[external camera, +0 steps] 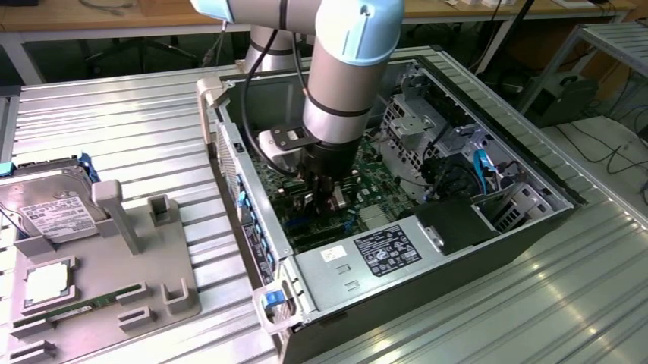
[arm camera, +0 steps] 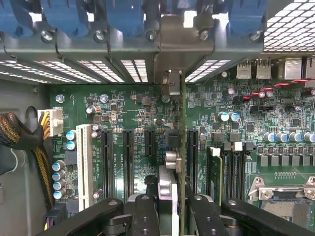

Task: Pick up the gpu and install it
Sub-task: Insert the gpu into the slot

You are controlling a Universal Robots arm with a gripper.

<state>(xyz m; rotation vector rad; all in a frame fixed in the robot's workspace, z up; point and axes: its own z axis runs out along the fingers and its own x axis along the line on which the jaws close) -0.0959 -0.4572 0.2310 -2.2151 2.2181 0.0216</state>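
The gpu (arm camera: 182,147) shows edge-on in the wrist view as a thin green board. Its silver end bracket (arm camera: 172,44) reaches the case's rear slot openings, and the black cooler side faces the nearby fingers (arm camera: 145,214). My gripper (arm camera: 172,209) is shut on the gpu and holds it upright over the motherboard (arm camera: 123,108), in line with the black expansion slot (arm camera: 193,152). I cannot tell whether the card's edge sits in the slot. In the exterior view my gripper (external camera: 324,199) reaches straight down into the open computer case (external camera: 526,171), with the gpu (external camera: 335,203) between its fingers.
A grey fixture tray (external camera: 111,280) at the exterior view's left carries a silver hard drive (external camera: 51,208), a memory stick (external camera: 86,307) and a square chip (external camera: 45,282). Inside the case are the power supply (external camera: 390,250), the drive cage (external camera: 420,129) and cables (arm camera: 19,132).
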